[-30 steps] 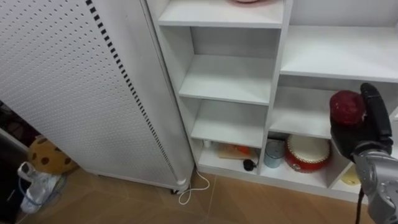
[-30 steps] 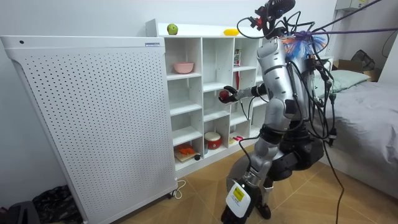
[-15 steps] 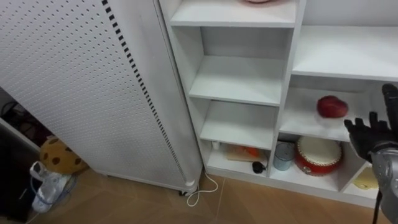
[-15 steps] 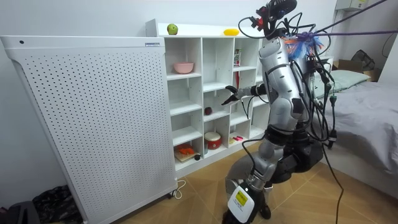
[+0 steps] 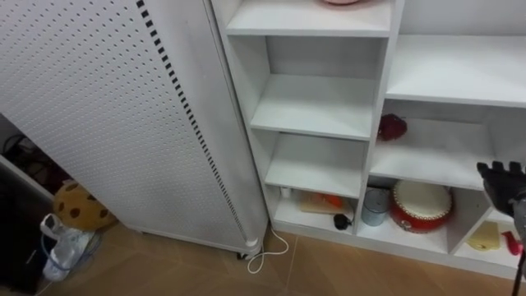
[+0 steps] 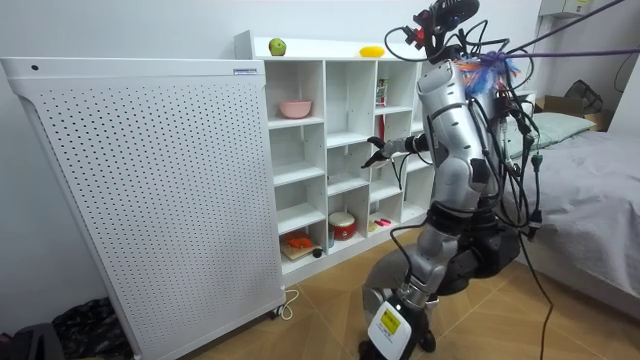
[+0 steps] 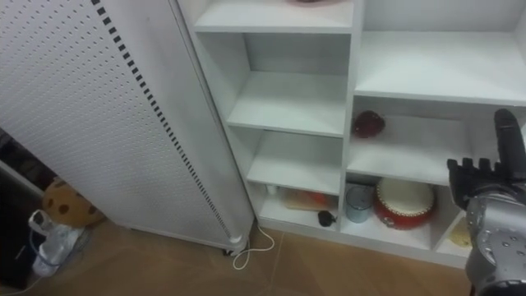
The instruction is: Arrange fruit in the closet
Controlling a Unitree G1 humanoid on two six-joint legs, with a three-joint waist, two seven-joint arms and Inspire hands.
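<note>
Red fruit (image 5: 392,126) let go and lying on a closet (image 5: 316,107) shelf.
Rolled left since half a second ago, now just beside the upright divider; right hand (image 5: 501,181) drawn back low at right, fingers spread, holding nothing.

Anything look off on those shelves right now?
Mildly: the red fruit sits tucked in the back left corner of its compartment, by the divider, not mid-shelf. A loose white cable loops on the floor by the perforated panel. The right hand is open, empty.
</note>
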